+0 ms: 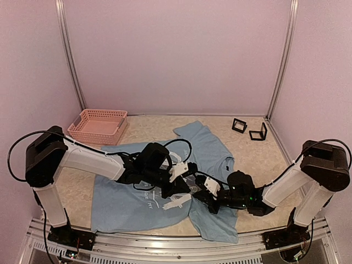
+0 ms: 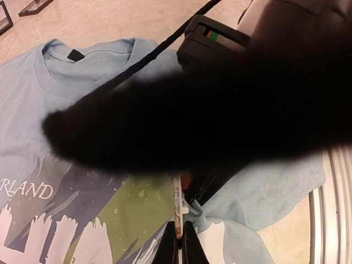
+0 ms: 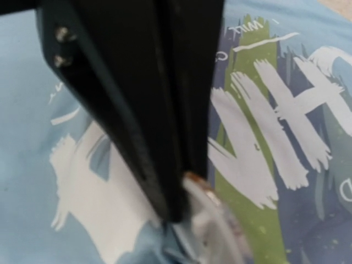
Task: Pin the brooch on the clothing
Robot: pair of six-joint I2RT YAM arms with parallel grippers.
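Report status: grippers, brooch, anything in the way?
Left gripper shut on brooch edge. Right gripper shut, tip at brooch. T-shirt spread beneath, print up. Right arm blocks most of left wrist view.
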